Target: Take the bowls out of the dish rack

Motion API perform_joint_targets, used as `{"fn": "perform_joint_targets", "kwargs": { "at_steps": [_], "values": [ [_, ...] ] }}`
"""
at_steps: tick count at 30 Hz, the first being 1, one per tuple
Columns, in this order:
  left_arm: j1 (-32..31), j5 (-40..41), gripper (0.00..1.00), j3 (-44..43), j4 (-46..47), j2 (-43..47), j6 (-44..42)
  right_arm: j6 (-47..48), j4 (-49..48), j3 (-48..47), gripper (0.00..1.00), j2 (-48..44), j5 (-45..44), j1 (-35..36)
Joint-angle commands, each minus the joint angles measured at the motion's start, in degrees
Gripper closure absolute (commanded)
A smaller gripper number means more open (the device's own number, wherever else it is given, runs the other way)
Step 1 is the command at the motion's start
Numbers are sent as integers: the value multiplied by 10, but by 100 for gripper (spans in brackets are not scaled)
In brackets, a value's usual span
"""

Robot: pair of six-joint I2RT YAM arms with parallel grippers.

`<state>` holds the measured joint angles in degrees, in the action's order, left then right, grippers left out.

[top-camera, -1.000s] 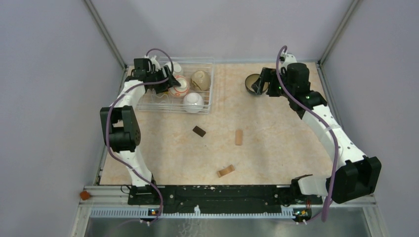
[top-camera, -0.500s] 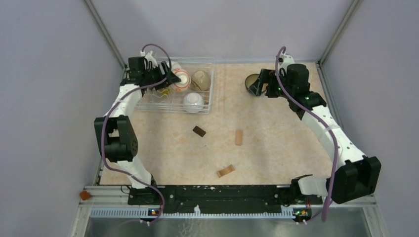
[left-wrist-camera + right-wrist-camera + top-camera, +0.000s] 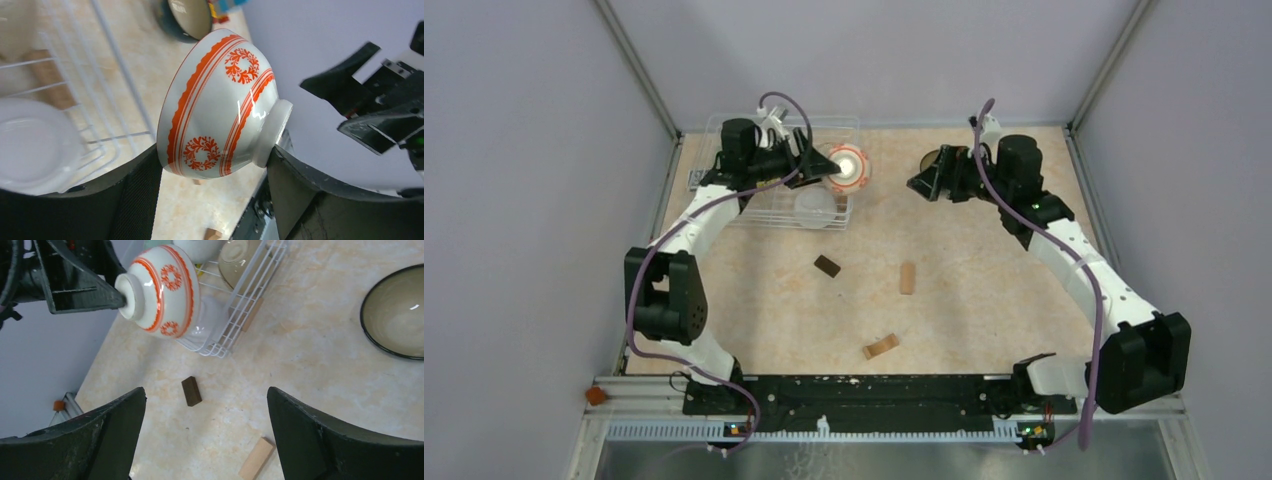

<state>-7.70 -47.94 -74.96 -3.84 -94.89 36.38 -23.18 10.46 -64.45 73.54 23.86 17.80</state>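
1. Tabletop (image 3: pixel 984 280), pale and marbled, carries everything.
2. Dish rack (image 3: pixel 769 212) of thin white wire sits at the far left corner of the table.
3. Left gripper (image 3: pixel 824 165) reaches over the rack's right end. Its jaws are spread wide and pinch the orange-patterned bowl (image 3: pixel 848 167), with one finger (image 3: pixel 135 200) at the rim and the other at the foot ring.
4. Right gripper (image 3: pixel 924 183) hangs over the far right part of the table with its jaws spread. Nothing is between them.
5. The orange-patterned bowl is tipped on its side in the air, clear of the wire, above the rack's right edge.
6. Dark bowl (image 3: pixel 397 315) stands upright on the table, to the right of the rack and apart from it. The overhead view shows it partly hidden behind the right gripper.
7. White bowl (image 3: pixel 814 208) sits inside the rack at its near right corner.
8. Tan bowl (image 3: pixel 240 255) lies in the rack farther back. Only part of it shows.
9. Dark block (image 3: pixel 827 265) lies on the table near the rack's near right corner.
10. Light wooden block (image 3: pixel 908 277) lies to its right, and another wooden piece (image 3: pixel 881 346) is nearer the arm bases.
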Motion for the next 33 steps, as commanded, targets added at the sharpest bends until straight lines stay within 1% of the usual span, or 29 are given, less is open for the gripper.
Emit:
{"fn": "perform_joint_targets", "kwargs": {
  "at_steps": [1, 6, 14, 22, 25, 28, 33],
  "values": [
    [-37, -72, 42, 0, 131, 34, 83, -23, -79, 6, 10, -24, 55, 7],
    [-61, -109, 42, 11, 238, 25, 173, -55, -139, 23, 12, -33, 76, 6],
    [-81, -132, 42, 16, 356, 14, 279, -152, -261, 60, 13, -44, 108, 7],
    [-97, -148, 42, 24, 471, 5, 374, -236, -380, 72, 20, -39, 170, 7],
    [-103, -153, 42, 27, 528, 0, 418, -268, -436, 77, 25, -40, 190, 7],
    [-111, -152, 42, 29, 585, -11, 460, -286, -452, 70, 30, -37, 208, 7],
    [-125, -152, 42, 24, 683, -34, 540, -333, -505, 68, 49, -32, 234, 7]
  ]
}}
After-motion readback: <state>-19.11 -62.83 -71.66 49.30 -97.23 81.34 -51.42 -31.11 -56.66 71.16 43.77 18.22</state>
